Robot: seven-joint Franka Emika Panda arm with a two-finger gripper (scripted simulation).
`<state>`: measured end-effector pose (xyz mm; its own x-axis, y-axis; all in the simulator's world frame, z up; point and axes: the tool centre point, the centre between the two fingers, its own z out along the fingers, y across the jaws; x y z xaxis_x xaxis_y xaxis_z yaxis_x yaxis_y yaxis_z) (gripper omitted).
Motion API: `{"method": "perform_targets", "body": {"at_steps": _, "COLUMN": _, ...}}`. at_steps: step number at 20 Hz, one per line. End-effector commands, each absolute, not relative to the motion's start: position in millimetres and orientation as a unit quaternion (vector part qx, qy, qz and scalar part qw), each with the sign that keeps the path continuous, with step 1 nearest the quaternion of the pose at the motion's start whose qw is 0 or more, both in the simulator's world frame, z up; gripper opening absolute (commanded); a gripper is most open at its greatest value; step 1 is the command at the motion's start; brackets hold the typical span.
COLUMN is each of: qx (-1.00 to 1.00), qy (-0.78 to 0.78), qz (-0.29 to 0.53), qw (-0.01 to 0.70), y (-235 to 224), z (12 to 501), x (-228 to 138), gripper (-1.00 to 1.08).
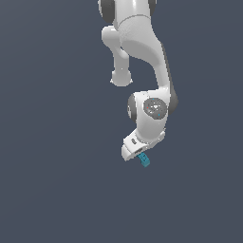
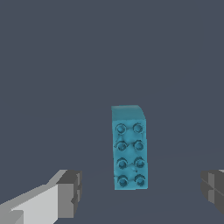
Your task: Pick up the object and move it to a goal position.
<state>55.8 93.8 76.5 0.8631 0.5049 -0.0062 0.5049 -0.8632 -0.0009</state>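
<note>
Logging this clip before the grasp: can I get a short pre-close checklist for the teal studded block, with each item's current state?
1. Gripper open: ok; the two fingers stand wide apart, wider than the block.
2. Teal block between the fingers: ok; in the wrist view it lies in the gap, touching neither.
3. Block centred in the gap: not ok; it sits somewhat nearer one finger.
4. Block's long sides face the fingers: ok; they would close across its narrow width.
5. Fingers low enough to grip: cannot tell; the exterior view shows the block just below the hand, height unclear.
6. Goal position marked: cannot tell; no marker visible.
</note>
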Motion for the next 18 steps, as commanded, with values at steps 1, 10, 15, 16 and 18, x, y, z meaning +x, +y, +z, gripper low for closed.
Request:
{"method": "perform_targets", "body": {"at_steps": 1, "qx": 0.962, "qy": 0.274, "qz": -0.001, "qw": 0.000, "y": 98.1, "z": 73.5, "x": 59.0, "gripper": 1.00}}
{"method": "perform_targets", "body": {"at_steps": 10, "qx": 0.961, "qy": 0.276, "qz": -0.001, "qw": 0.000, "y": 99.2, "z": 63.4, "x": 59.0, "gripper": 1.00}}
{"method": "perform_targets", "body": {"at_steps": 15, "qx": 0.961, "qy": 0.278, "qz": 0.000, "qw": 0.000, "y": 99.4, "z": 37.7, "x": 58.5, "gripper": 1.00}}
{"method": "perform_targets", "body": {"at_steps": 16, "qx": 0.961, "qy": 0.278, "qz": 0.000, "qw": 0.000, "y": 99.5, "z": 33.1, "x": 58.4, "gripper": 1.00}}
{"method": "perform_targets", "body": {"at_steps": 18, "qx": 0.961, "qy": 0.278, "qz": 0.000, "qw": 0.000, "y": 99.4, "z": 26.2, "x": 58.5, "gripper": 1.00}}
